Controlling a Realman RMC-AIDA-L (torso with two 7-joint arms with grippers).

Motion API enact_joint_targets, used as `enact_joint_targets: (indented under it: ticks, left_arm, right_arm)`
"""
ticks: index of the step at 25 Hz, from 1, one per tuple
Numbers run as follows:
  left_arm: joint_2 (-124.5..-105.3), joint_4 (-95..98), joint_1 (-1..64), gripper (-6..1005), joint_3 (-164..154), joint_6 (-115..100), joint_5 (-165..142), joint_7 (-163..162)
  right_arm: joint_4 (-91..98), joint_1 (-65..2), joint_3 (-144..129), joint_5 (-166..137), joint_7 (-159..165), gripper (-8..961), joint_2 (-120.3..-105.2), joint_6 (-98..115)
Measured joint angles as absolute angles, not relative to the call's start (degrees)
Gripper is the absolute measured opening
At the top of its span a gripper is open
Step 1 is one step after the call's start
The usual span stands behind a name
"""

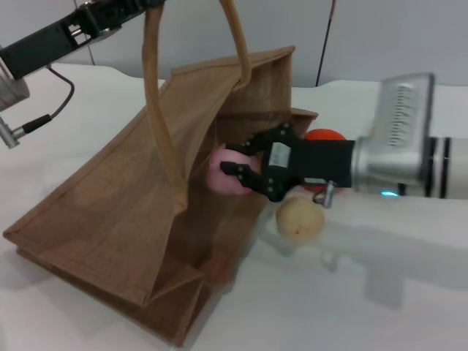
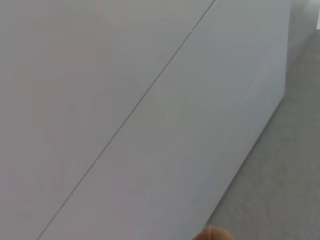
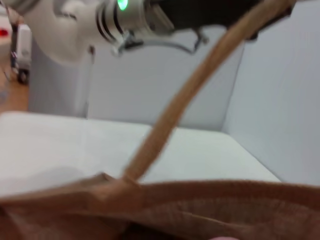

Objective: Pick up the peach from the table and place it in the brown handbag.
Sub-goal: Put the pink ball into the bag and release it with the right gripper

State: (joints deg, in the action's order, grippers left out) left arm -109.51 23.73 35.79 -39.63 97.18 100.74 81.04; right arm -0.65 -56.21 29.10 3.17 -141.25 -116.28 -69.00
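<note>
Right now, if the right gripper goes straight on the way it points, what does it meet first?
Most likely the inner wall of the brown handbag: the right gripper, shut on the peach, points into the bag's open mouth. Depth is unclear.

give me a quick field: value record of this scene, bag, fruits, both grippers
brown handbag: lying tilted on the white table, mouth held open, one handle lifted up
left gripper: raised at top of the head view, holding the handle; fingers not clearly seen
right gripper: at the bag's mouth, shut on the peach
peach: pink, in the right gripper, at the bag opening, not yet released
cream-yellow fruit: on the table just outside the bag
orange-red fruit: behind the right gripper, partly hidden
</note>
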Motion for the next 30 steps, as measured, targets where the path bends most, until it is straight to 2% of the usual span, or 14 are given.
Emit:
enact_joint_targets:
  ticks: [11,21,27,30]
  left_arm:
    - [-109.52,23.73,36.46,148,-39.64,97.56,101.38,81.05]
    - [-109.68,23.73,35.49,154,-39.58,96.52,102.23,81.48]
    - [-109.74,22.89,34.81,158,-37.76,95.88,102.25,81.89]
    - [-109.42,21.25,34.59,159,-36.9,95.68,102.25,82.88]
  right_arm:
    - [-11.82,-56.78,29.63,3.67,-142.62,244,-116.61,-39.95]
    - [-13.69,-53.85,33.22,3.88,-147.06,238,-116.72,-40.74]
    - [-12.86,-49.13,37.5,3.97,-150.77,367,-116.34,-52.59]
    - [-11.46,-45.81,41.76,3.99,-152.23,514,-116.27,-58.5]
